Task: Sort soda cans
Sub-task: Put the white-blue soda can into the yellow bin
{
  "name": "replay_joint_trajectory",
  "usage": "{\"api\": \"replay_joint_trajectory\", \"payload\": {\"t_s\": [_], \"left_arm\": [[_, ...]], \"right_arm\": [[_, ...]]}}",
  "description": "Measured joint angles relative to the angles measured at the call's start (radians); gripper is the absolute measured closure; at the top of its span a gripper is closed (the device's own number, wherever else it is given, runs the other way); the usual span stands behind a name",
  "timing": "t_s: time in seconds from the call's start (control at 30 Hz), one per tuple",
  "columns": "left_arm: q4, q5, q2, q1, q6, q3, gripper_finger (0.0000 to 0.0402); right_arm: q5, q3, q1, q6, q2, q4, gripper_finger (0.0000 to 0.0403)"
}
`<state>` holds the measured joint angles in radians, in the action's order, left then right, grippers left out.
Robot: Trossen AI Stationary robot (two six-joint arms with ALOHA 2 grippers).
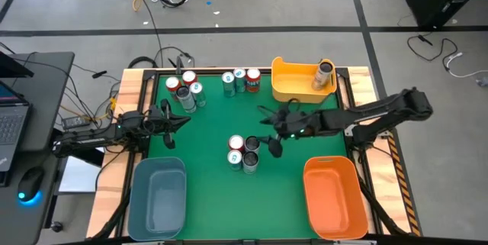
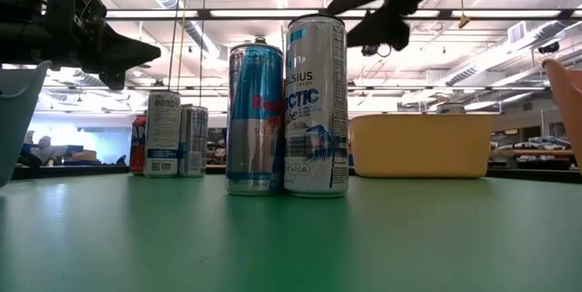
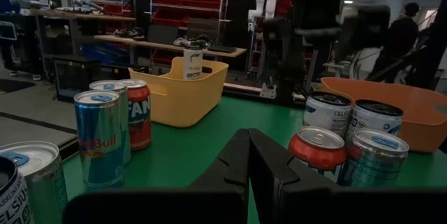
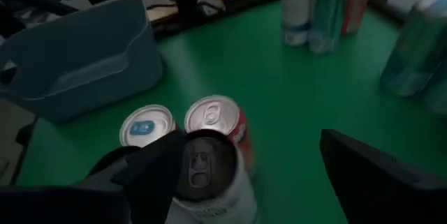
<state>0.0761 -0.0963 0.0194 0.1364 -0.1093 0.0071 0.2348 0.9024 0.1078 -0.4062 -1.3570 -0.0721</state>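
Dark can (image 4: 209,172) is being approached by the spread right claw (image 4: 244,175) mid-table (image 1: 213,134); left claw (image 3: 248,175) is pressed together; one can (image 1: 325,73) is binned, others remain unsorted

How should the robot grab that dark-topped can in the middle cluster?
Around the upper wall of the dark-topped can, coming down from above with the right gripper, whose jaws are open. The can stands upright with the red can tight beside it, but its top and outer side are free.
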Motion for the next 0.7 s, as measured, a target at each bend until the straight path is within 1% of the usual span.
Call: {"api": "replay_joint_trajectory", "payload": {"t_s": [0.1,0.2,0.4,0.53,0.7], "left_arm": [[0.0,0.004,0.0,0.0,0.0,0.0,0.0392],[0.0,0.031,0.0,0.0,0.0,0.0,0.0392],[0.0,0.046,0.0,0.0,0.003,0.0,0.0392],[0.0,0.047,0.0,0.0,0.032,0.0,0.0392],[-0.002,0.047,0.0,0.0,0.031,0.0,0.0392]], "right_arm": [[0.003,0.0,0.007,-0.045,-0.071,0.053,0.0058],[0.004,0.0,0.013,-0.07,-0.124,0.091,0.0042],[0.005,-0.001,0.022,-0.094,-0.148,0.139,0.0017],[0.005,-0.001,0.021,-0.099,-0.149,0.138,0.0012],[0.005,0.002,0.011,-0.103,-0.176,0.133,0.0021]]}}
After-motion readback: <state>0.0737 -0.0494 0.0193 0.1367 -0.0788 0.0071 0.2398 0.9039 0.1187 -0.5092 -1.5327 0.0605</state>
